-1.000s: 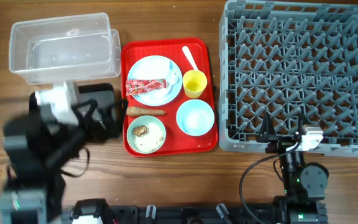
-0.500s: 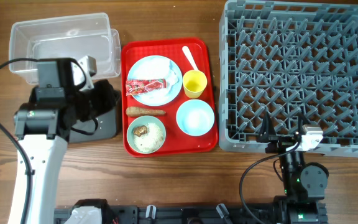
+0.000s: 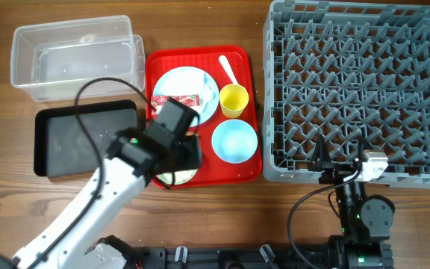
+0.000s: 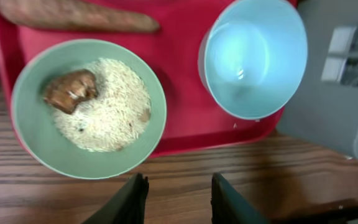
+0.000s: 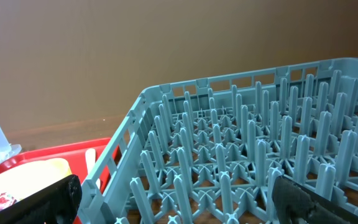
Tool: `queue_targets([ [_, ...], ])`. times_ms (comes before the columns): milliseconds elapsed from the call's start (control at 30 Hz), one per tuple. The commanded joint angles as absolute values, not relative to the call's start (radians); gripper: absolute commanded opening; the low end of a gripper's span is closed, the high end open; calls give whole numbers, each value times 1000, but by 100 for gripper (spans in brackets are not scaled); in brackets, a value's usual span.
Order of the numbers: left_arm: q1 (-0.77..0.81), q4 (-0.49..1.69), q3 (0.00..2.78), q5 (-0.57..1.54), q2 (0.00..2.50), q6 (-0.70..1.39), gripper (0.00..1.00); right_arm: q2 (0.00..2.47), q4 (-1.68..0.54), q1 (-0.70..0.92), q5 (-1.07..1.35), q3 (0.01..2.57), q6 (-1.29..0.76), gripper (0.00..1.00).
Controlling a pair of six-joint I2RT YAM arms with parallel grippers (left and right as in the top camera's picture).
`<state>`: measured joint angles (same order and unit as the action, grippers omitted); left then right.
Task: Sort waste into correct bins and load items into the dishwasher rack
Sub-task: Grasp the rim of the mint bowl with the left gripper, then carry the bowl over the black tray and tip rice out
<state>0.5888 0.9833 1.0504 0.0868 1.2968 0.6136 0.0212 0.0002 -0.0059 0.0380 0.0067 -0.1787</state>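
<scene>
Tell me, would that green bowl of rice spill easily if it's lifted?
Probably if tilted: the rice lies loose in the green bowl, and the brown chunk might roll. The bowl looks like stiff, smooth plastic, so likely light but perhaps slippery.

Bare table (image 4: 278,168) in front of the red tray (image 4: 179,74), free passage. Rack (image 4: 328,112) crowds the tray's right edge; blue bowl (image 4: 253,59) just beside the rice bowl (image 4: 89,109)

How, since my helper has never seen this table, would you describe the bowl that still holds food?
Find the red tray left of the big grey rack. Two bowls sit along its near edge; take the left bowl. It is mint green and holds white rice and a brown chunk, while the pale blue bowl beside it is empty.
</scene>
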Motion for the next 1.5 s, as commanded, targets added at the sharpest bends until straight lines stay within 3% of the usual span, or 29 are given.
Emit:
queue_targets([
  [0, 643, 952, 1030, 30, 1392, 677, 39, 17, 2, -11, 54, 5, -186, 100],
  [400, 659, 858, 1030, -80, 1687, 693, 38, 17, 2, -11, 53, 5, -186, 100],
  [600, 659, 803, 1028, -81, 1728, 693, 28, 17, 2, -11, 53, 5, -186, 100],
  [767, 659, 799, 1028, -81, 1730, 693, 19, 17, 2, -11, 53, 5, -186, 100],
  [833, 659, 800, 1028, -81, 1730, 693, 5, 17, 2, -11, 53, 5, -186, 100],
  [1033, 658, 806, 1047, -80, 1680, 655, 4, 17, 2, -11, 54, 5, -186, 100],
  [1167, 625, 838, 1127, -80, 1514, 633, 4, 17, 2, -11, 53, 5, -186, 100],
  [1367, 346, 892, 1137, -66, 1269, 573, 4, 17, 2, -11, 54, 5, -186, 100],
  [1467, 5, 894, 1131, 169, 1252, 441, 4, 17, 2, -11, 54, 5, -186, 100],
])
